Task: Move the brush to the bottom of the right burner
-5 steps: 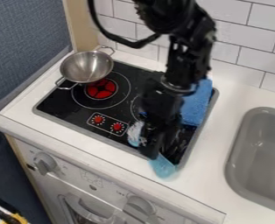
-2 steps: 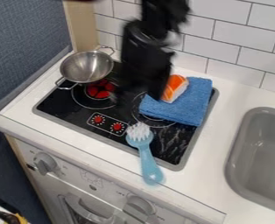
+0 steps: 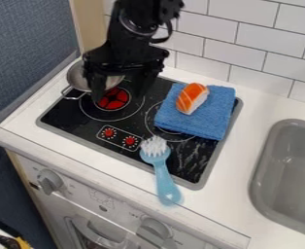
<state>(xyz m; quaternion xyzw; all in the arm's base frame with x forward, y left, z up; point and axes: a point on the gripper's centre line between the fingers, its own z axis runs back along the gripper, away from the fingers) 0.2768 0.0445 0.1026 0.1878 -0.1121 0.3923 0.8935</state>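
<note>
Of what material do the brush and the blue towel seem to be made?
The brush looks like smooth plastic, given its evenly light-blue, moulded-looking handle; its white bristles are perhaps nylon. The blue towel seems matte fabric, possibly cotton, judging by its fuzzy surface.

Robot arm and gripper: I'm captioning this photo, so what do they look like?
The arm is black, with bulky joints and a thin black cable curving out at its side. The gripper is black too, wide-bodied, with two fingers.

So the lt blue brush w/ white bristles is lying btm of the R burner, head on cooktop, handle running onto counter. R burner's sitting partly covered tbh.
</note>
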